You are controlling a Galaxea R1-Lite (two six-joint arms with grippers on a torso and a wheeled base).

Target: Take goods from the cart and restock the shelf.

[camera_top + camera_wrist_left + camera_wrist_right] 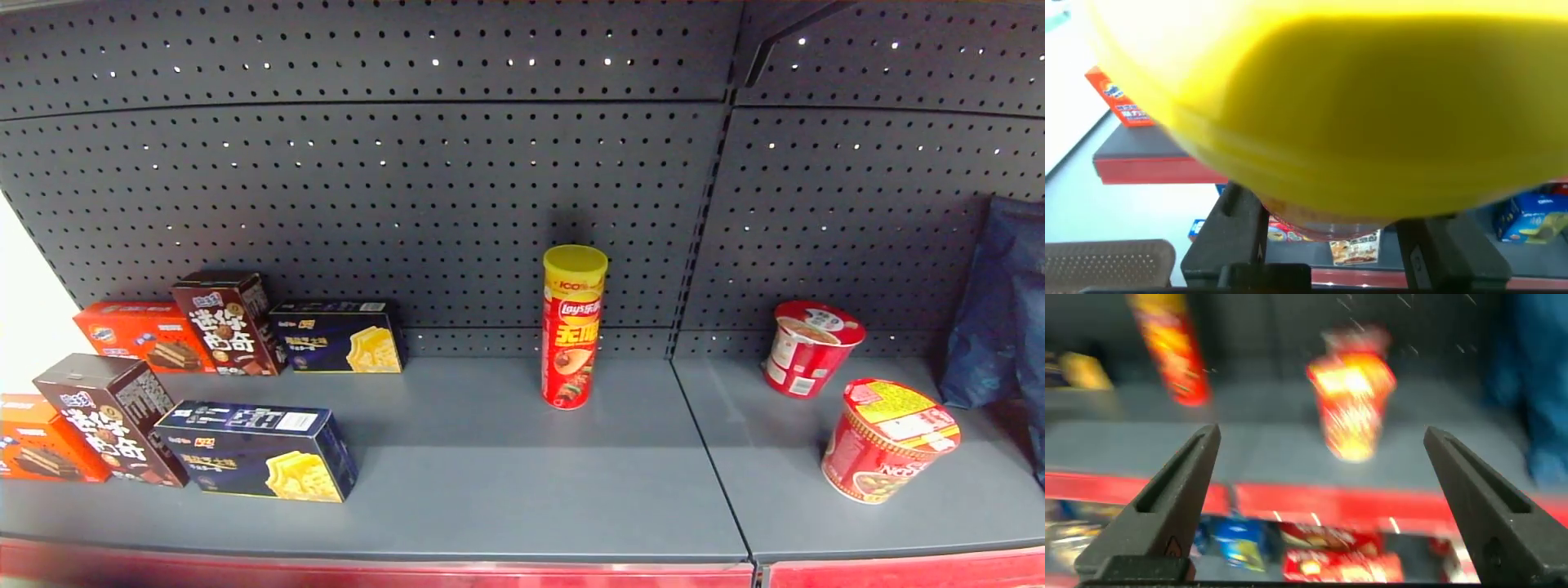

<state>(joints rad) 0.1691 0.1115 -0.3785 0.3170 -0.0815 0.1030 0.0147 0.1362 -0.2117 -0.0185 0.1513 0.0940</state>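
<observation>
A red chip can with a yellow lid [574,327] stands upright at the middle of the grey shelf [490,474]. Another can's yellow lid [1355,106] looms close in the left wrist view, its red body sitting between the dark fingers [1226,237] of my left gripper [1331,241], which is shut on it. My right gripper [1327,506] is open with nothing between its fingers, in front of the shelf's red edge [1290,498]. Beyond it stand the chip can [1167,347] and a cup noodle [1351,400].
Several snack boxes [261,449] fill the shelf's left part. Two red cup noodles [808,347] [886,441] sit tilted on the right section, with dark blue bags [1000,302] at the far right. Packaged goods [1331,555] lie below the shelf edge. Bare shelf lies around the standing can.
</observation>
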